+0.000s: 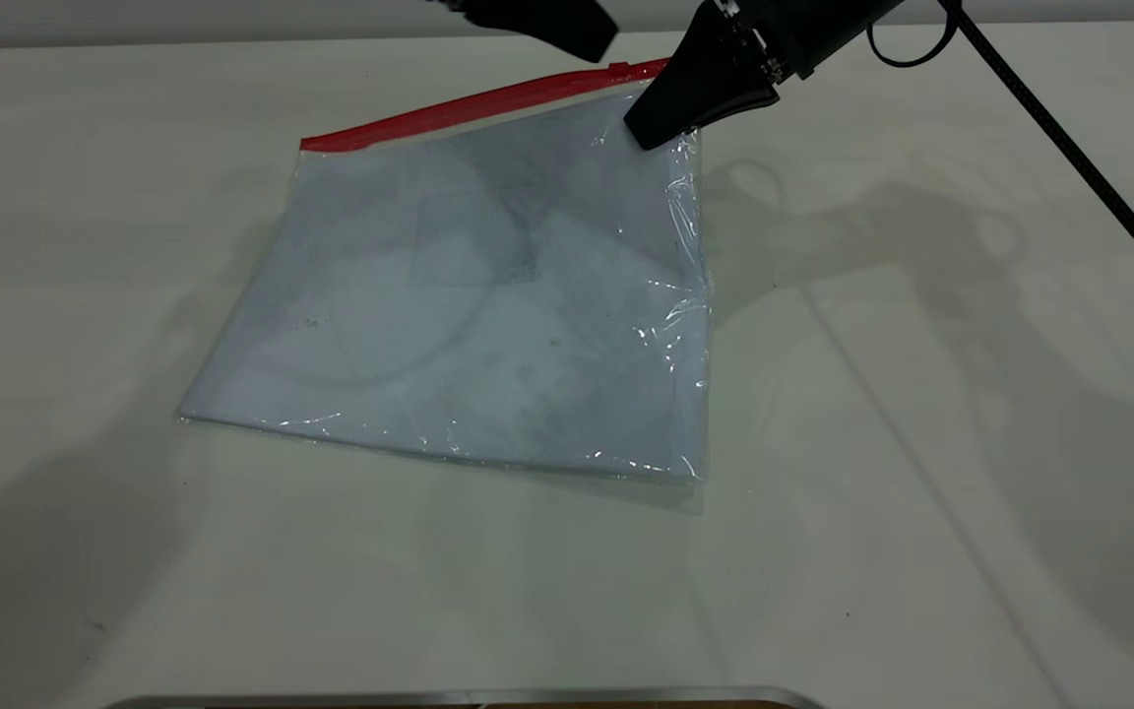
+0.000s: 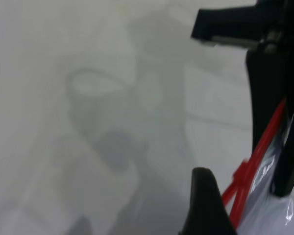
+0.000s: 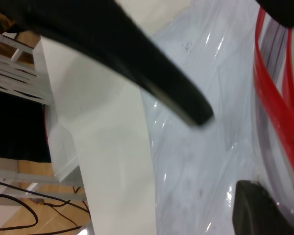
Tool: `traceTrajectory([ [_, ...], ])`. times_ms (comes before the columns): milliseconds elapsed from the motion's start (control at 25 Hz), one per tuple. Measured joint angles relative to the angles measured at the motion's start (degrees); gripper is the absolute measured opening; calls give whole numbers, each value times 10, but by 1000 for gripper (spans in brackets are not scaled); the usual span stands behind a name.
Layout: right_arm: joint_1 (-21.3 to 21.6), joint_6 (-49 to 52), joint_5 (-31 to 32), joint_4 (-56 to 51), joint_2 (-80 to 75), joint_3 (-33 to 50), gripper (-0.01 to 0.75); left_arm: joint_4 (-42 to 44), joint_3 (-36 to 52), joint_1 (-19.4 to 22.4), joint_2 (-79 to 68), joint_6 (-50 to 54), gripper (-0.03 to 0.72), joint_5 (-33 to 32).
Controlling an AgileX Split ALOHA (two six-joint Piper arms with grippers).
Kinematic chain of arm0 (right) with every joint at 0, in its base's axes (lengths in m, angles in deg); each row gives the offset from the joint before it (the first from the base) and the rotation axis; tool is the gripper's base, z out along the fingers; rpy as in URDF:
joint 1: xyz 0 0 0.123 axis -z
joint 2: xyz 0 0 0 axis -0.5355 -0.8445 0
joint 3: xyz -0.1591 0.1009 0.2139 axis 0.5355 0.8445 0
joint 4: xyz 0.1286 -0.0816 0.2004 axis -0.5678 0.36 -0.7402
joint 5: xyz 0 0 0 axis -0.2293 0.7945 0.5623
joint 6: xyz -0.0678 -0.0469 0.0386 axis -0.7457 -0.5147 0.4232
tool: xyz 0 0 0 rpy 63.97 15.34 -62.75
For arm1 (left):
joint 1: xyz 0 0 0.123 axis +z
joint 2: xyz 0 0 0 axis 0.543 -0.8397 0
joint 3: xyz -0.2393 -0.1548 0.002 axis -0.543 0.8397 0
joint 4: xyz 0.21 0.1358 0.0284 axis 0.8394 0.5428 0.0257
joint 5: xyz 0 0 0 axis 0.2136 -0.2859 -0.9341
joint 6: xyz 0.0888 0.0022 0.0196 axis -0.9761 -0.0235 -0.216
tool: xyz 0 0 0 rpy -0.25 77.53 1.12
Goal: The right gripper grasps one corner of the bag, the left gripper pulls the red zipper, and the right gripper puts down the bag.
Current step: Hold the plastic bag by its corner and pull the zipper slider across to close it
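The bag (image 1: 469, 315) lies on the white table, its far right end raised. The red zipper (image 1: 469, 103) runs along its far edge, with the slider tab (image 1: 618, 68) near the right end. My right gripper (image 1: 651, 128) is shut on the corner of the bag (image 1: 677, 148) where the red strip ends. In the right wrist view the plastic (image 3: 201, 161) passes between its fingers (image 3: 161, 83). My left gripper (image 1: 587, 39) hovers just behind the slider. In the left wrist view only one of its fingers (image 2: 201, 205) shows, beside the red zipper (image 2: 257, 156), holding nothing.
The white table (image 1: 921, 443) surrounds the bag. A thin black cable (image 1: 1069, 148) slants down from the right arm at far right. A metal edge (image 1: 469, 697) lines the table's front. In the right wrist view the table edge (image 3: 63, 161) gives way to a frame and floor cables.
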Motion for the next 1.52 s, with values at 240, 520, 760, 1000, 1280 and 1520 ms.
traceTrajectory([
  [240, 0, 0, 0, -1, 0, 0, 33, -4, -10, -7, -17, -7, 524, 10],
  [520, 0, 0, 0, -1, 0, 0, 33, -46, -10, -7, -37, -29, 518, 17],
  [760, 0, 0, 0, -1, 0, 0, 33, -60, -11, -7, -37, -39, 507, 12],
  [1000, 0, 0, 0, -1, 0, 0, 33, -51, -11, -8, -38, -30, 474, 4],
  [1280, 1, 0, 0, -1, 0, 0, 33, -51, -11, -17, -40, -29, 424, 5],
  [1520, 1, 0, 0, -1, 0, 0, 33, -51, -11, -18, -40, -29, 305, 15],
])
